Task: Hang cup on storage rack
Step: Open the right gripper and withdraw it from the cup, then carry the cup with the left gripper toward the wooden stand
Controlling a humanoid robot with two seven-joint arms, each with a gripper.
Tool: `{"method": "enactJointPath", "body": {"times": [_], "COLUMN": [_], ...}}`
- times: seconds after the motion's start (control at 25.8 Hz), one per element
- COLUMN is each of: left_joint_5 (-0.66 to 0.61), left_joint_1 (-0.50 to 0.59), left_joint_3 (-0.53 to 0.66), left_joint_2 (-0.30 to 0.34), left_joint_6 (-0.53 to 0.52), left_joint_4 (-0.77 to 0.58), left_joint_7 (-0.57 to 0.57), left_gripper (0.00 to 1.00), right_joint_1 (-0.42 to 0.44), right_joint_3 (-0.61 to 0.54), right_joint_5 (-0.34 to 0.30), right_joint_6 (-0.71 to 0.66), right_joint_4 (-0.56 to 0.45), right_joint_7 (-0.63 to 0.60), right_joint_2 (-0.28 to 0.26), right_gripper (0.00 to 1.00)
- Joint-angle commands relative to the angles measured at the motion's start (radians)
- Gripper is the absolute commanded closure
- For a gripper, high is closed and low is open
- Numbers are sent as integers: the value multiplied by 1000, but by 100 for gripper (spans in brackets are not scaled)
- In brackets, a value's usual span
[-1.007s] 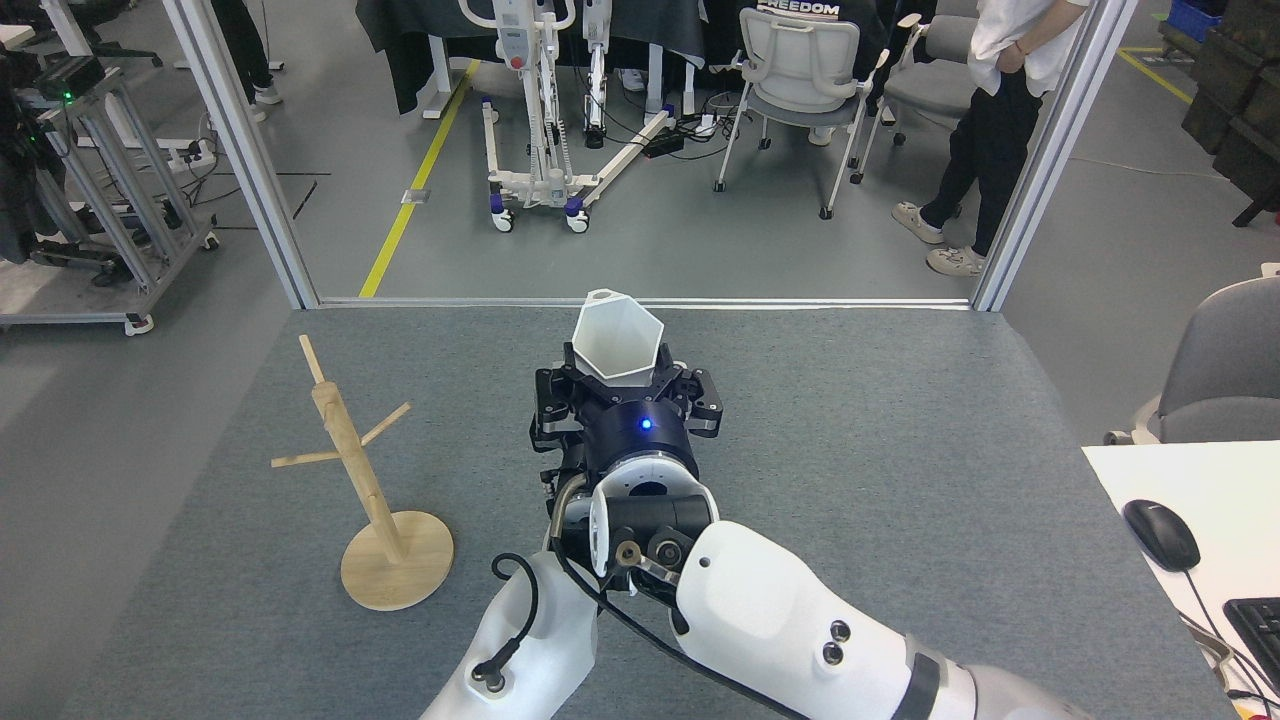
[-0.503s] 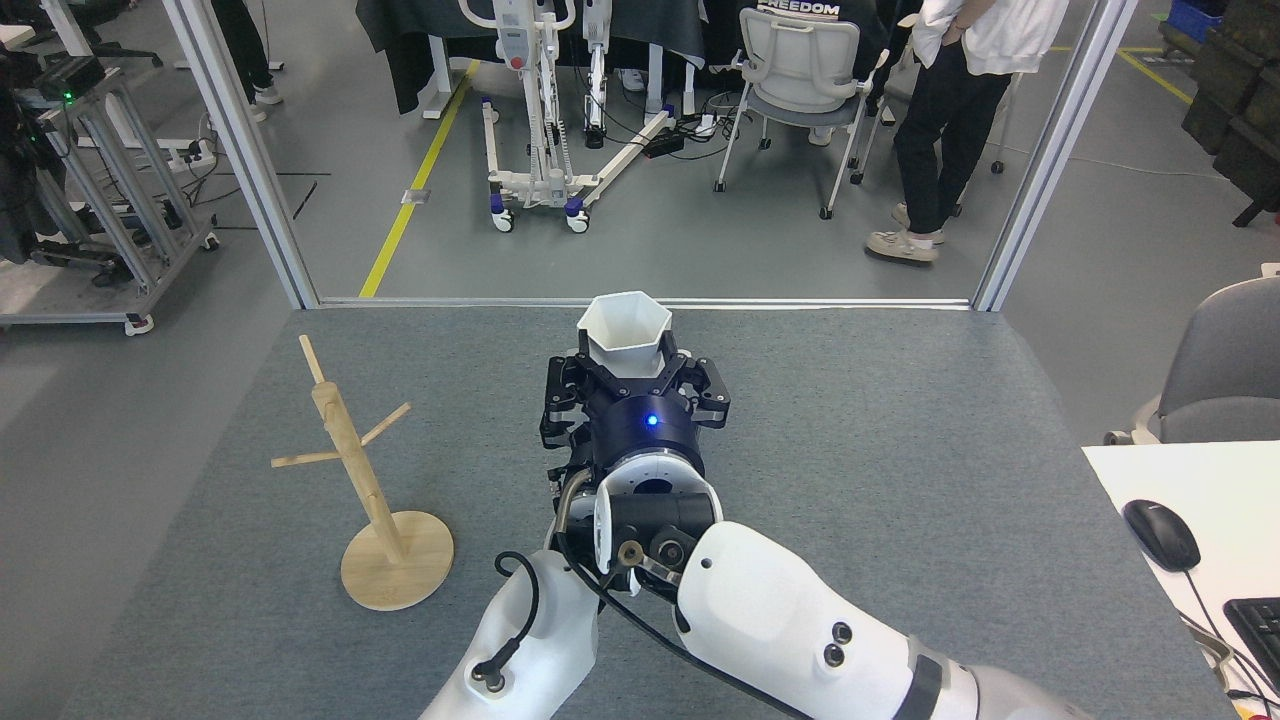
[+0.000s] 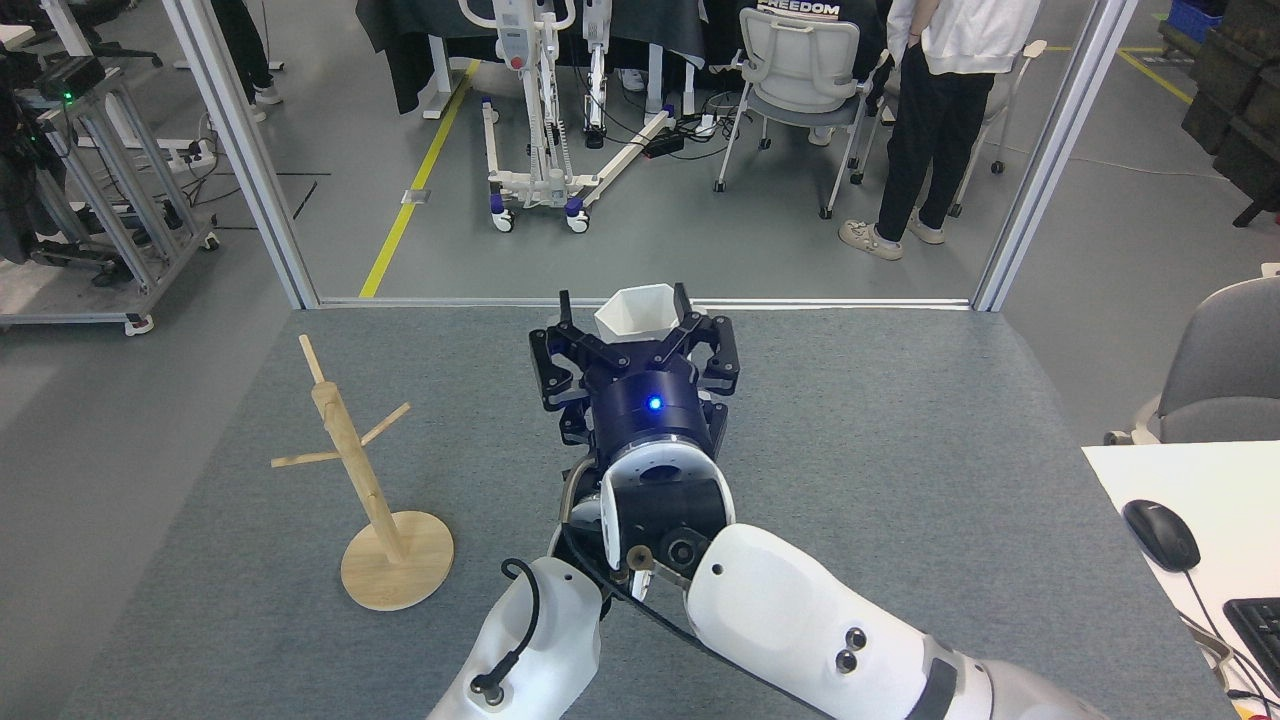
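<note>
While your left gripper holds the white hexagonal cup [image 3: 638, 312] between its jaws, the wooden mug tree [image 3: 365, 470] stands well left — pegs bare.

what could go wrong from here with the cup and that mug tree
1. The left gripper seems to have the cup between its fingers near the table's far edge; a slip could send it to the floor.
2. The handle is hidden in this view, so lining it up with a thin peg may miss.
3. The storage rack stands free on the left; a sideways bump might tip it.
</note>
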Motion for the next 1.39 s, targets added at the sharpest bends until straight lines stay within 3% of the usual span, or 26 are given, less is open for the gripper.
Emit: {"method": "enactJointPath", "body": {"times": [0.0,0.31,0.58,0.81,0.93,1.08,1.36], "left_joint_5": [-19,-80,-278,-396,-418,-461,-495], "left_joint_1": [31,52,118,219,265,333,414], "left_joint_3": [0,0,0,28,56,94,137], "left_joint_2": [0,5,5,25,37,67,127], "left_joint_6": [-3,-6,-5,12,15,64,170], "left_joint_4": [-29,-60,-173,-311,-356,-396,-500], "left_joint_7": [0,10,10,13,41,82,141], "left_gripper": [100,100,100,100,100,100,100], "right_joint_1": [-1,30,294,539,620,700,731], "right_joint_3": [-80,-334,-653,-901,-946,-950,-961], "right_joint_5": [32,13,-80,-80,-77,-77,-77], "right_joint_6": [-28,-230,-561,-913,-995,-999,-992], "right_joint_4": [-14,-4,88,216,266,272,272], "right_joint_7": [-78,-184,-356,-524,-583,-632,-641], "right_joint_2": [-30,-188,-268,-291,-292,-292,-283], "right_gripper": [1,1,1,1,1,1,1]}}
